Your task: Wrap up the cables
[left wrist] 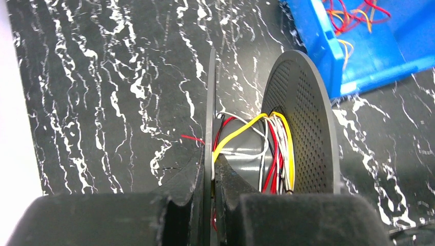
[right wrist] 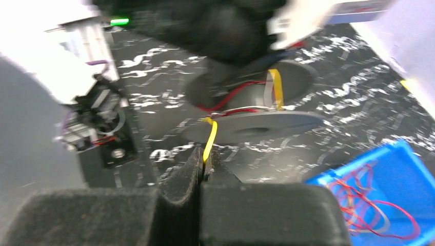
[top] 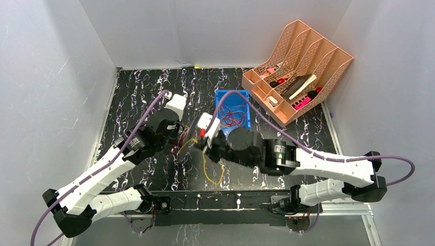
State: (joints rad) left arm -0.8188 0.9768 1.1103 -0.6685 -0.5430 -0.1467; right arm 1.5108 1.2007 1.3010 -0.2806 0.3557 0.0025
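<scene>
Left arm (top: 102, 174): rises from its base at the near left corner and reaches forward and inward to the middle of the table (top: 133, 97), with the wrist turned toward the centre. The left fingers (left wrist: 195, 179) are closed edge-on upon the thin flange of a grey spool (left wrist: 302, 128), which is held up off the table. Yellow, red and white cables (left wrist: 279, 154) are wound on its core between that flange and the perforated one.

Right arm (top: 318, 161): stretches from the near right corner leftward and high above the table, ending just beside the spool. The right fingers (right wrist: 191, 166) are pressed together on a yellow cable (right wrist: 210, 136), which runs from their tips up over the rim of the spool. In the overhead view, slack from this cable hangs in a loop in the air below the right wrist.

Behind the right wrist stands a blue bin (top: 220, 97) holding loose red cables (top: 233, 117). An orange file organizer (top: 308, 46) stands at the far right corner.
</scene>
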